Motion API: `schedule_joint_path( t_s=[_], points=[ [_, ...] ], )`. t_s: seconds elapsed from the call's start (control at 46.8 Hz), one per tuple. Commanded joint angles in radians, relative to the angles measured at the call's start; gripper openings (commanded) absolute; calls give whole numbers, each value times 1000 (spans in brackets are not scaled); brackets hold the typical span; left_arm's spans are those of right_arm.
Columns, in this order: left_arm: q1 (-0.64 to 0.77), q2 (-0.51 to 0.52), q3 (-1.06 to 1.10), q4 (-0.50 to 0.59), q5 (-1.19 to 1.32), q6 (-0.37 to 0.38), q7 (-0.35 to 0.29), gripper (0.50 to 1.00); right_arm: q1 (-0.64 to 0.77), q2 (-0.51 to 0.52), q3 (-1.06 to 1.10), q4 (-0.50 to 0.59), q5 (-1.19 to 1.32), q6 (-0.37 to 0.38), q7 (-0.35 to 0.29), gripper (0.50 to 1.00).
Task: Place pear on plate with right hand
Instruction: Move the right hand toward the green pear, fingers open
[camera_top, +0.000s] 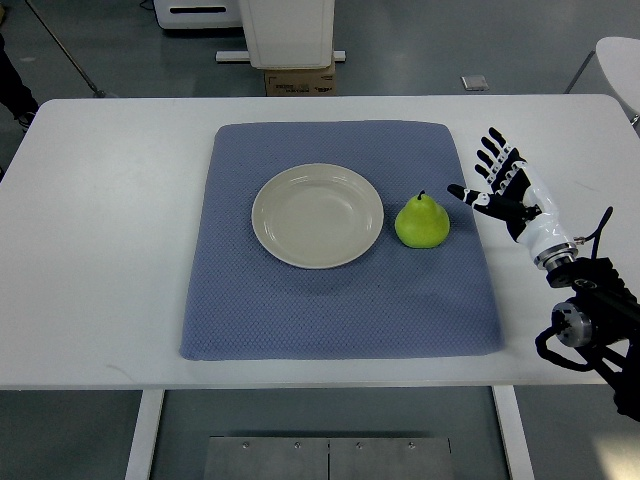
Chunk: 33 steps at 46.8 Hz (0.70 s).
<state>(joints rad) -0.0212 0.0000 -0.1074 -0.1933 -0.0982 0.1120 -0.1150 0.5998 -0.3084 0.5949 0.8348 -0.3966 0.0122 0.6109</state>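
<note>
From where I stood, the white desk (100, 250) carried a blue-grey mat (300, 310) spread square across its middle, its weave finely dimpled and its near edge lying close to the desk's front edge. On the mat sat a round cream plate (317, 215), bare, a little left of the mat's centre. Just beside the plate's right rim, apart from it by a narrow strip of cloth, stood the pear (422, 221), yellow-green, upright, its short dark stem pointing away from the robot. The pear rested on the mat, not on the plate. The right hand (500, 182) reached in from the right edge, black-fingered with a white back, its forearm running down to dark joints and cabling at the lower right corner. Its fingers were spread wide apart and held nothing; the thumb (462, 192) pointed toward the pear and stopped near it without touching, while the other fingers fanned up and away toward the desk's far side. The hand sat over the mat's right border, to the right of the fruit. Beyond the desk, on the grey floor, stood a white machine base (288, 35) with a cardboard box (300, 80) tucked beneath it.
</note>
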Motion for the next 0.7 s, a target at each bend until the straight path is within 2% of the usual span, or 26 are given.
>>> schedule_joint_path(
  t_s=[0.0,0.256,0.683],
  points=[
    [0,0,0,0,0,0,0,1000,-6,-12,14,1,1,20,0,1000],
    [0,0,0,0,0,0,0,1000,-61,-61,25,58,-1,45,0,1000],
    [1,0,0,0,0,0,0,1000,-147,-117,16,168,-40,43,0,1000]
  ],
)
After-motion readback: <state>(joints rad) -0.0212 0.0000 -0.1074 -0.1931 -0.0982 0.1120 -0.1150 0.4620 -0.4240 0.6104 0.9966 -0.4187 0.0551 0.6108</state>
